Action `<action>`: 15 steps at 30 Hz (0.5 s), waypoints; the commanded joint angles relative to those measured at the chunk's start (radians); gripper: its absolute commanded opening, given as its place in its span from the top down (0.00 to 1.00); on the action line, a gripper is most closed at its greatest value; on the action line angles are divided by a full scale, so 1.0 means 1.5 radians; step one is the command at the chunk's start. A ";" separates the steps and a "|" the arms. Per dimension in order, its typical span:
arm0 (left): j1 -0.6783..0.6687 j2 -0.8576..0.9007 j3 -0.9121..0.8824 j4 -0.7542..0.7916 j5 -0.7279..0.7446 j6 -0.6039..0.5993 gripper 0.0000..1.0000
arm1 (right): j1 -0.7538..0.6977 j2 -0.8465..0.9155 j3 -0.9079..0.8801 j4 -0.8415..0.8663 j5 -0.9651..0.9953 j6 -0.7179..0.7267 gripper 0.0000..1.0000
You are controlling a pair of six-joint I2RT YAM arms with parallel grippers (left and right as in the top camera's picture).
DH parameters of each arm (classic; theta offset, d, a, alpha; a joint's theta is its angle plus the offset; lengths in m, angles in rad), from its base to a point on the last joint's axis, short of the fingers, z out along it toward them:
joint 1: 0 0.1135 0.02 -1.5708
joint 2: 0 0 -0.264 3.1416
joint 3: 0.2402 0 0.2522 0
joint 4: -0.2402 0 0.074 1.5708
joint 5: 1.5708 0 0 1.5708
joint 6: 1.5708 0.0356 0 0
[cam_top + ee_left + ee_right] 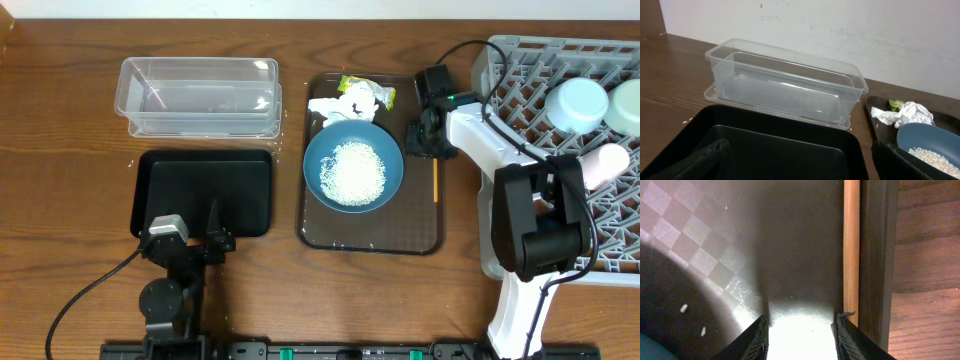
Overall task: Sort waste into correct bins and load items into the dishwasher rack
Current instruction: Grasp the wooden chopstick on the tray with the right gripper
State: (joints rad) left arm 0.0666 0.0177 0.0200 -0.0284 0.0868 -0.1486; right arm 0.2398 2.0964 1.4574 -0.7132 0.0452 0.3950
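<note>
A: R gripper (800, 339), what state?
B: Jaws part spread, pinching nothing. Only the floor of the brown tray (715, 240) shows in the gap.
A: Where's the stick?
B: The wooden stick (851, 245) lies flat inside the tray, right along its R rim. One fingertip (846, 332) overlaps its near end, can't tell if it's touching. The stick is outside the gap, not btw the fingers.
A: Next out?
B: Deep-blue dish (388, 148) sits mid-tray, just L of that gripper, w/ the rice heap (352, 172) inside. A couple of loose grains lie on the tray floor by the dish. Tissue (340, 106) is at the far end against the dish rim, and the yellow-green wrapper (368, 90) is just behind it.
A: Rack?
B: Grey rack (520, 70) is at far R, beside the tray. The light-blue bowl (580, 103), mint-green bowl (628, 105) and pink cup (608, 163) are in it. The R arm crosses its L part.
A: L side?
B: L gripper (188, 222) has jaws spread wide and holds nothing, low over the near edge of the black tray (240, 180). The clear tub (200, 95) is just beyond that tray, well apart from the gripper.
</note>
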 commanded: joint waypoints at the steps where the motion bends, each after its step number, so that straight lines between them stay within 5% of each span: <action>1: 0.002 0.000 -0.011 -0.023 0.010 0.012 0.08 | -0.003 -0.014 0.002 -0.005 -0.001 -0.013 0.59; 11: 0.002 0.000 -0.011 -0.023 0.010 0.012 0.08 | -0.003 -0.097 0.005 -0.014 0.000 -0.071 0.33; 15: 0.002 0.000 -0.011 -0.023 0.010 0.012 0.08 | -0.003 -0.086 0.004 -0.012 0.005 -0.082 0.32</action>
State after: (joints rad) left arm 0.0666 0.0177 0.0200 -0.0284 0.0868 -0.1486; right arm 0.2398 1.9583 1.4582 -0.7319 0.0357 0.3031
